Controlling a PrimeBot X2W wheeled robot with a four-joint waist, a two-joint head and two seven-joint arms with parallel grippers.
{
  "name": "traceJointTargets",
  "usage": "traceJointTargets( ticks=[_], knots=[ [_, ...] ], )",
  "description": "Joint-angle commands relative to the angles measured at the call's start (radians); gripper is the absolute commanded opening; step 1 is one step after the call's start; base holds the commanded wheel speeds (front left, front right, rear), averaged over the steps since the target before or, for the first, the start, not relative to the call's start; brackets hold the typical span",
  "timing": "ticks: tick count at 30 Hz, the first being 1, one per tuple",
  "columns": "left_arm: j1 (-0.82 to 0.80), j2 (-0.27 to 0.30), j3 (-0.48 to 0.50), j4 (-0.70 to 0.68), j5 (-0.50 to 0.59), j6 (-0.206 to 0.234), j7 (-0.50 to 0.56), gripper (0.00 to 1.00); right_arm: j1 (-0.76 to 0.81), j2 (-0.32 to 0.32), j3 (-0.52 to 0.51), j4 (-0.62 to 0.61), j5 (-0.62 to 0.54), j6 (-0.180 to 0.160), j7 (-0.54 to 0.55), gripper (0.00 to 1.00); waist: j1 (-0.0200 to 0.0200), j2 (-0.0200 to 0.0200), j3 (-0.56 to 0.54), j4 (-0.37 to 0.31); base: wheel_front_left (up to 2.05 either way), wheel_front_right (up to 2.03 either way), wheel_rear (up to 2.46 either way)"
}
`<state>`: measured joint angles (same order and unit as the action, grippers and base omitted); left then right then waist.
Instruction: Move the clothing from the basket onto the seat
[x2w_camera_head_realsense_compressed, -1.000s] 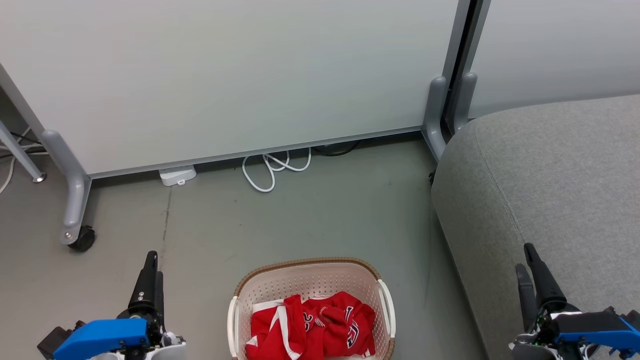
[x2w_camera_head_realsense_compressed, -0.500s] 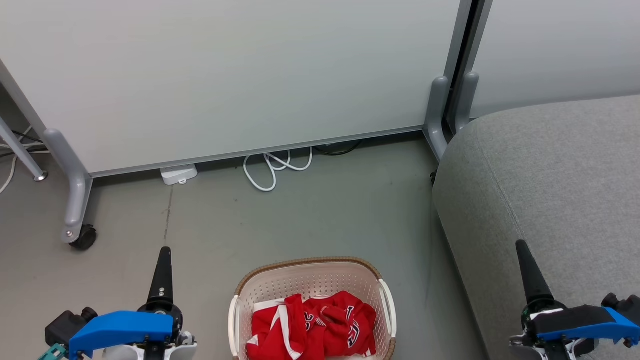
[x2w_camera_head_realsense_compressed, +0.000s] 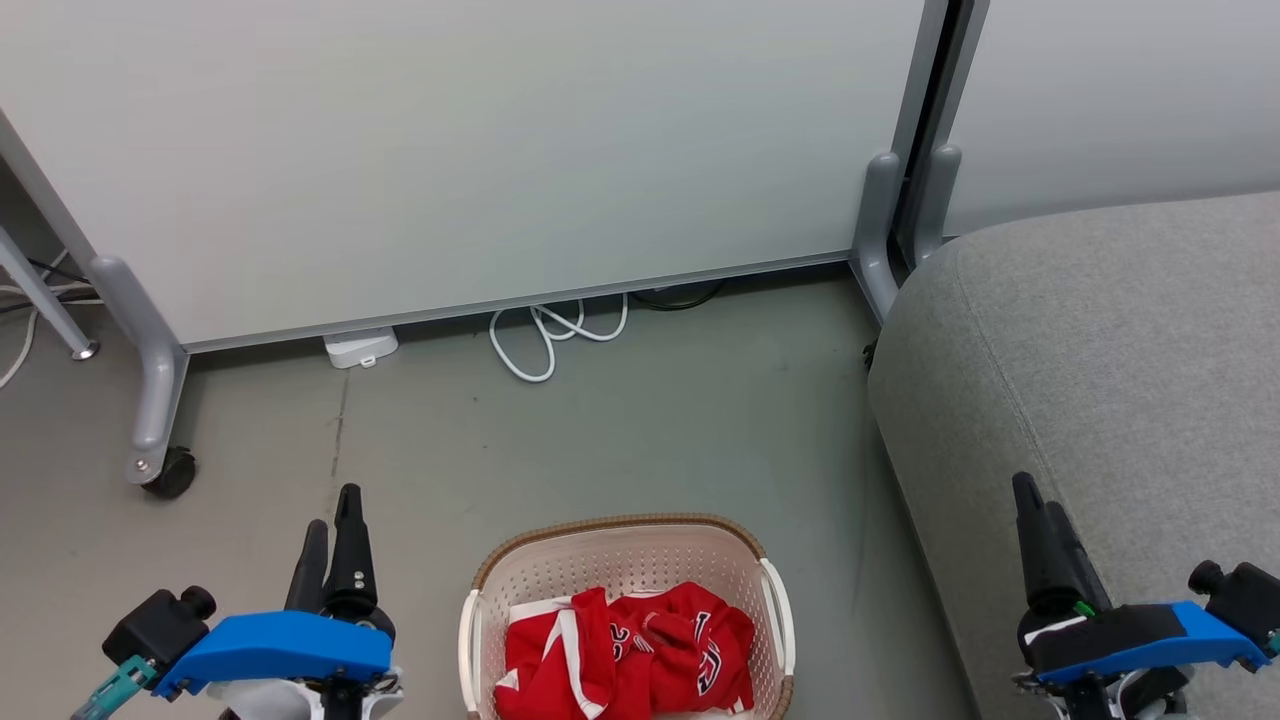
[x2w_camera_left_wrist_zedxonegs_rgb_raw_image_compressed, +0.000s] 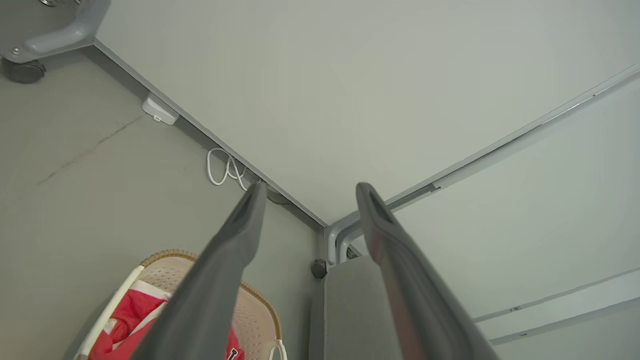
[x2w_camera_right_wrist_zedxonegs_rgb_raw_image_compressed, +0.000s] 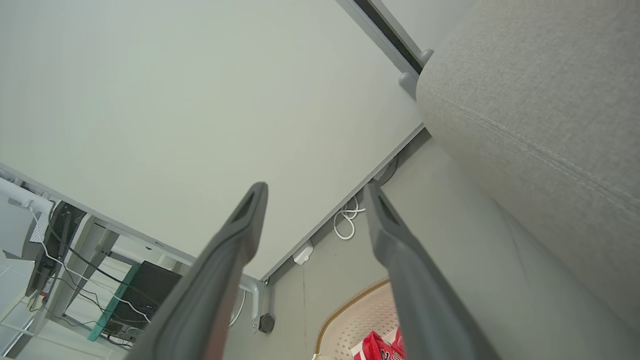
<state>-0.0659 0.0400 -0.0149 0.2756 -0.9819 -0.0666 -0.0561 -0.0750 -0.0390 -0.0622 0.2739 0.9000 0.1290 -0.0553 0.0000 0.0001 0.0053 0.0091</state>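
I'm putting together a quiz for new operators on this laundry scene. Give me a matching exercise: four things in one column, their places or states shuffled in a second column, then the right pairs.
Things
1. red jerseys
2. white cable
3. grey couch cushion
4. left gripper

Places or states
A. looped on the floor at the foot of the partition
B. fingers apart, over the floor left of the basket
C. crumpled inside the basket
D. standing right of the basket

Pairs: 1-C, 2-A, 3-D, 4-B
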Motion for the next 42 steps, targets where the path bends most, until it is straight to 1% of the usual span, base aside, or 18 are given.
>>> traceJointTargets(
  ticks=[1, 20, 42],
  knots=[
    [-0.027, 0.008, -0.007, -0.012, 0.046, 0.005, -0.012, 1.00, -0.025, -0.008, 0.004, -0.014, -0.047, 0.001, -0.012, 1.00, 0.0000, -0.0001, 0.000, 0.001, 0.00, 0.00, 0.00],
    [-0.031, 0.010, -0.041, 0.001, 0.326, 0.010, -0.071, 1.00, -0.039, -0.010, 0.028, 0.011, -0.304, 0.002, -0.071, 1.00, 0.0000, -0.0001, 0.000, 0.007, 0.00, 0.00, 0.00],
    [-0.035, 0.011, -0.067, 0.016, 0.566, 0.011, -0.127, 1.00, -0.054, -0.012, 0.037, 0.036, -0.541, 0.002, -0.124, 1.00, 0.0000, -0.0001, 0.004, 0.013, 0.00, 0.00, 0.00]
  ],
)
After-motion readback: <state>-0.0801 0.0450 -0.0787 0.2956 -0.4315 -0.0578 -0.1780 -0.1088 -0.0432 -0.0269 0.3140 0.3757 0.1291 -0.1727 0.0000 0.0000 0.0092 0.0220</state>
